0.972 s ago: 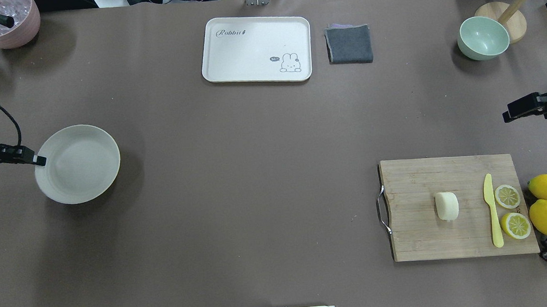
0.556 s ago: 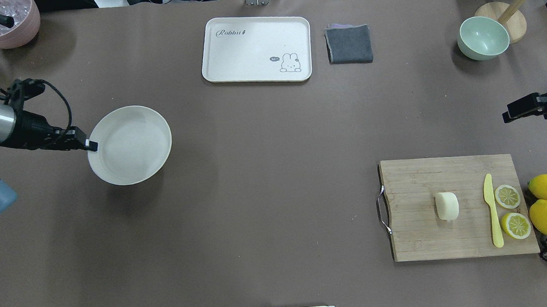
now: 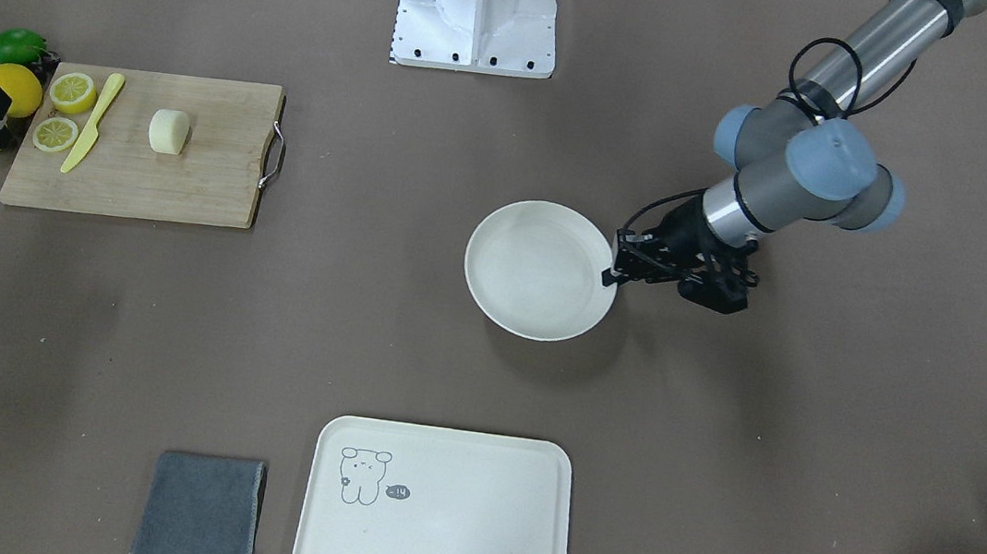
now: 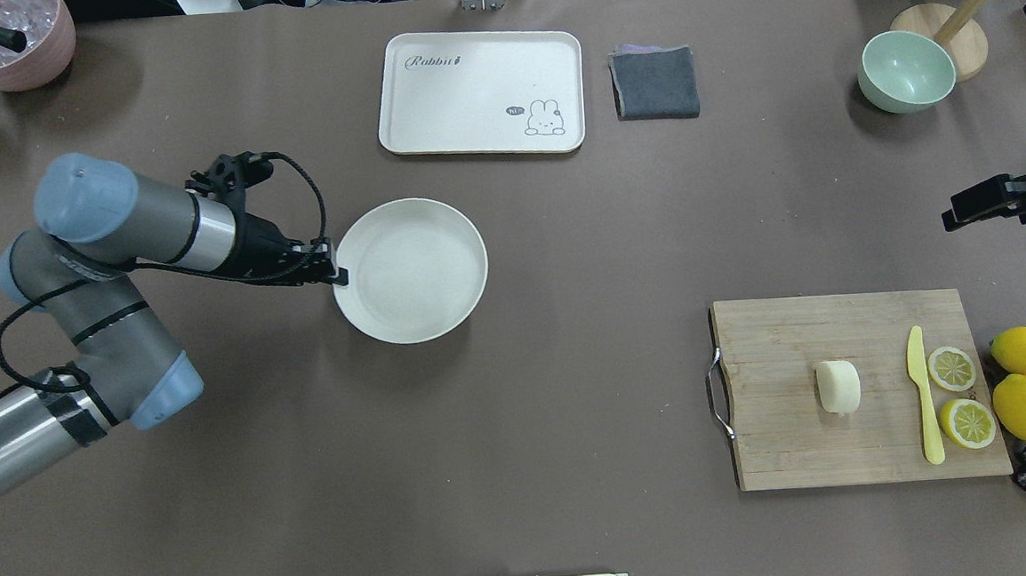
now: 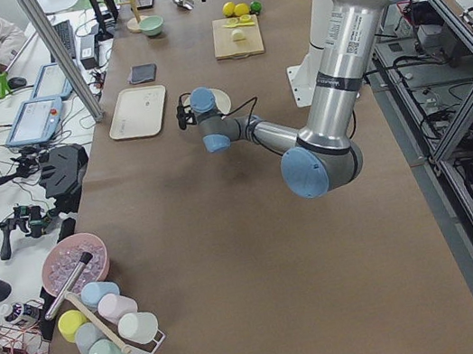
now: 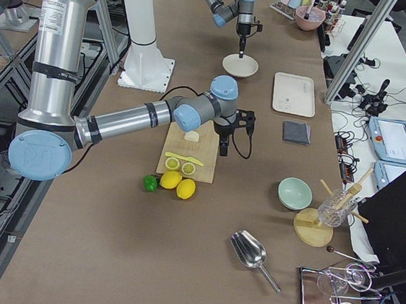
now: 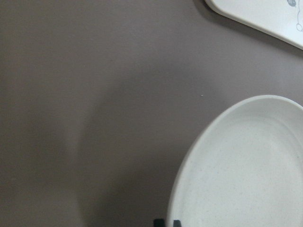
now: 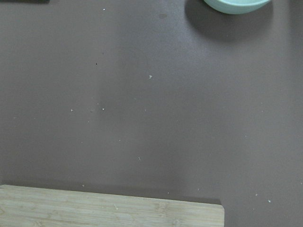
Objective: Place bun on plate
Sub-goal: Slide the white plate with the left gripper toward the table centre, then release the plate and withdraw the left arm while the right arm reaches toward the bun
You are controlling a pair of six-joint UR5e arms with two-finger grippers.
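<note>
Left tool (image 4: 340, 277) pinches plate (image 4: 439, 239) rim; keep plate level, set near bun (image 4: 839, 386). Right tool (image 4: 952, 217) state: open, empty.

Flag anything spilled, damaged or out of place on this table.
Nothing stands out: the bun lies intact on the cutting board, nothing is spilled. The plate is empty, its rim pinched by the left gripper.

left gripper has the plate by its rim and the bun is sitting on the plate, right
Not quite. The left gripper does have the plate by its rim, but the bun is not on the plate. It lies on the cutting board, near the yellow knife. The overhead exterior view shows the plate holding nothing.
</note>
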